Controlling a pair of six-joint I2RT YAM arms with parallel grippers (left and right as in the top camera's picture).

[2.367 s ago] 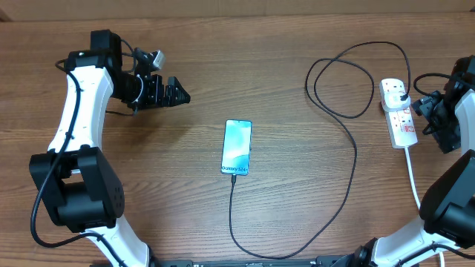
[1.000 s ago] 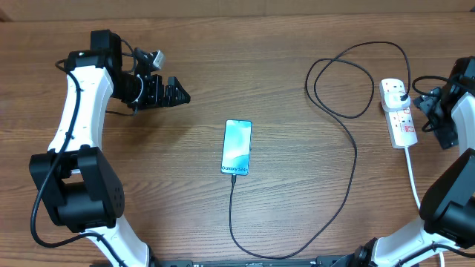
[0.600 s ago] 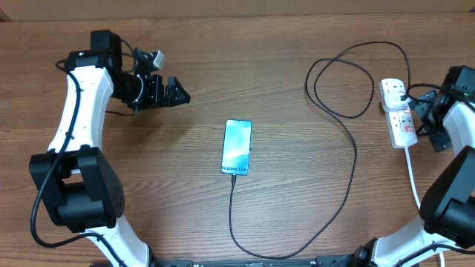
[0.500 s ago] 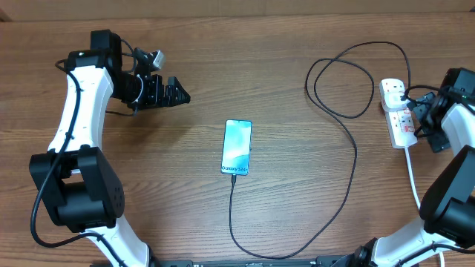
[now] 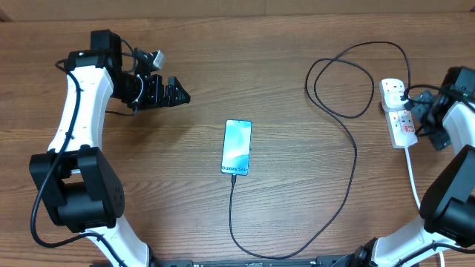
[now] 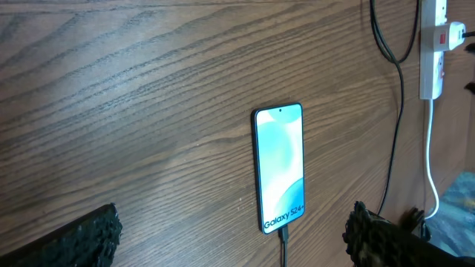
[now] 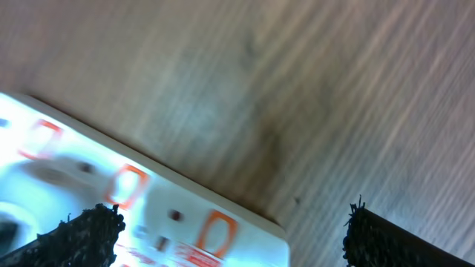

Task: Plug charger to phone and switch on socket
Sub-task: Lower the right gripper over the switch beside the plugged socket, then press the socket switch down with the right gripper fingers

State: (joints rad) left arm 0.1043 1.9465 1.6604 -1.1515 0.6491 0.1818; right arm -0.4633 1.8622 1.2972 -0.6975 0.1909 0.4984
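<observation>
Wood tbl (image 5: 148, 185): phone (image 5: 237, 147), charger (image 5: 231, 204), socket (image 5: 401, 126)

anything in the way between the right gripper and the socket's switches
nothing visible does. the right gripper hangs open right next to the socket, whose reddish switches lie uncovered in the wrist view. the charger's plug sits near the strip's middle.

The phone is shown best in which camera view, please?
The left wrist view: the phone is large there, its lit screen and lettering readable, the charger entering its bottom edge. Overhead shows it whole but small. The right wrist view misses it.
</observation>
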